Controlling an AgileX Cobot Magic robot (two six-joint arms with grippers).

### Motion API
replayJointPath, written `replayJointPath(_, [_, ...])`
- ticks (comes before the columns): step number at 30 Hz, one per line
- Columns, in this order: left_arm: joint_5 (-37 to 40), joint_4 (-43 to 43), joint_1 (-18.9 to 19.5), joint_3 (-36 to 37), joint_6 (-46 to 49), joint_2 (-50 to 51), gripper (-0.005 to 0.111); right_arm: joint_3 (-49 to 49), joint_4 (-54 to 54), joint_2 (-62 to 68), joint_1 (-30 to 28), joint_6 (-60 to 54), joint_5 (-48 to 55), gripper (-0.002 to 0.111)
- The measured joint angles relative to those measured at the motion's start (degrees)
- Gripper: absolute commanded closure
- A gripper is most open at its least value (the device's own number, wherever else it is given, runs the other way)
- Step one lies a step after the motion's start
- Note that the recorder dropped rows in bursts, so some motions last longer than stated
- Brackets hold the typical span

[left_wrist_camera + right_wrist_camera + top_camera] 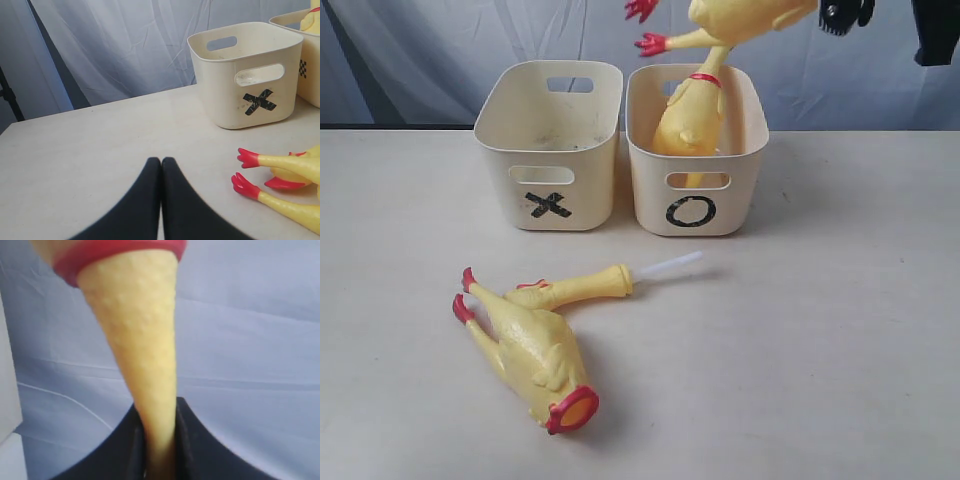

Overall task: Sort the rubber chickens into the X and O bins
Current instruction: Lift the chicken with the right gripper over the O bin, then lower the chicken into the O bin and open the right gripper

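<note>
My right gripper (159,412) is shut on the thin neck of a whole rubber chicken (745,18), just beyond its red band (115,255). It holds the chicken in the air above the O bin (692,212), red feet (650,43) pointing left. Another whole chicken (688,115) stands in that bin. The X bin (548,205) beside it looks empty. On the table lie the headless body (525,345) and the slim fragment (575,289) with its white tube (670,265). My left gripper (161,161) is shut on nothing, well above the table.
A grey-blue cloth backdrop (410,50) hangs behind the table. The bins stand side by side at the back. The X bin (247,75) shows ahead in the left wrist view, with bare tabletop (100,145) before it.
</note>
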Motion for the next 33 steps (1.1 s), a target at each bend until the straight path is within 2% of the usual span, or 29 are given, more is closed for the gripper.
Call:
replayJointPath(12, [0.0,0.0,0.0,0.0,0.0,0.0,0.106,-6.25,3.26,5.66,-0.14,-22.65,-2.96,0.109])
replayJointPath(18, [0.0,0.0,0.0,0.0,0.0,0.0,0.106,-6.73,7.34,5.76,-2.94,-31.17,-5.14,0.109])
replayJointPath(24, [0.0,0.0,0.0,0.0,0.0,0.0,0.106,-6.73,10.09,5.91,-5.61,-35.38,-9.01,0.109])
replayJointPath(33, [0.0,0.0,0.0,0.0,0.0,0.0,0.106,-6.73,10.44,10.49,-5.61,-40.06,-12.46,0.109])
